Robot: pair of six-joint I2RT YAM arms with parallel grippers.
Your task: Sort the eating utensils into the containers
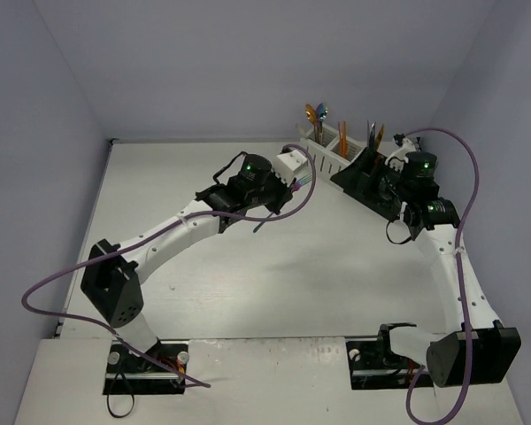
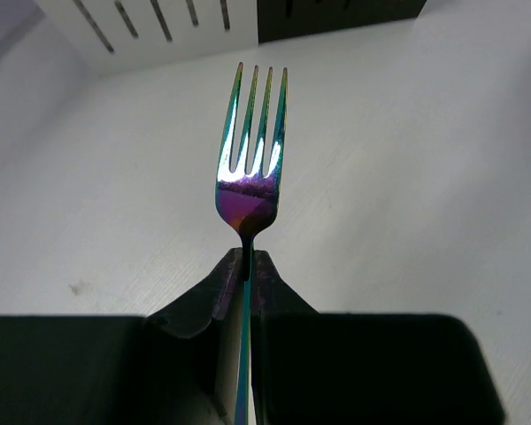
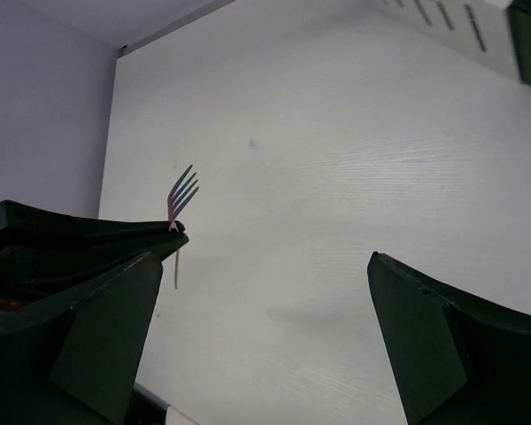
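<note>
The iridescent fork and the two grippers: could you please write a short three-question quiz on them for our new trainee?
1. True or false: the left gripper is shut on the handle of the iridescent fork.
2. Multiple choice: the right gripper is A) open and empty, B) shut on a knife, C) shut on a spoon.
3. Fill in: the iridescent fork has ___ tines.
Key: 1 true; 2 A; 3 four.
</note>
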